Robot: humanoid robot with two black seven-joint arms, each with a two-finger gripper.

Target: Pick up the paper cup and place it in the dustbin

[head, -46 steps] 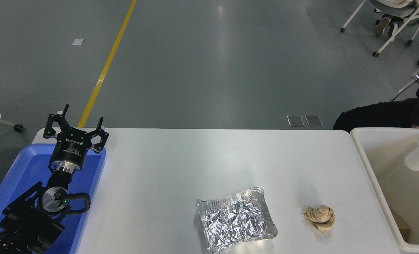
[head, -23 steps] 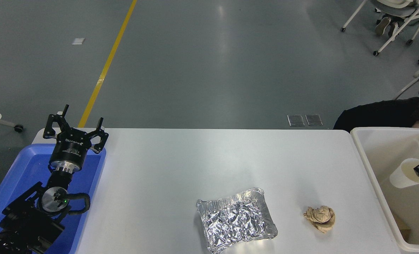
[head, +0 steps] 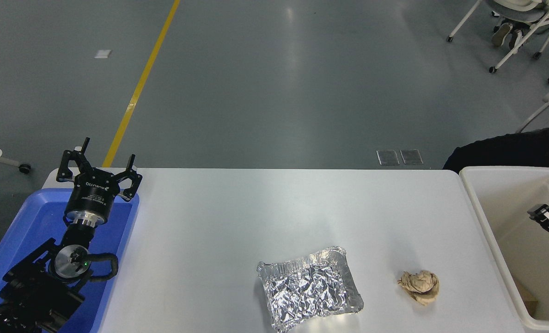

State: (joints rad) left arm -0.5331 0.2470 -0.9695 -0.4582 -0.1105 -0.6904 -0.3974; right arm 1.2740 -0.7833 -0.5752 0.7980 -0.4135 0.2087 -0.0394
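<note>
The paper cup is not being shown anywhere in the head view. It is not being seen on the white surface (head: pixel 256 208), and nothing is being held up in the open. The best guess is that it is lying down inside the dustbin (head: pixel 505 199), low behind the near wall, but that part is being hidden.

Only a small piece of the right gripper (head: pixel 545 215) is being shown, at the right edge, over the inside of the dustbin. No cup is being seen on it. Whether its jaws are spread or closed cannot be told.

The left gripper (head: pixel 96 157) is being kept parked over the blue plastic tray (head: pixel 25 231) at the lower left. Its jaws are being held spread apart, with nothing between them.

The crinkled foil tray (head: pixel 309 289) and the crumpled brown paper ball (head: pixel 419 286) are being left alone on the surface, well apart from the dustbin.

So the job is being judged as most likely done. Only pulling the right arm away from the dustbin is being left to do.
</note>
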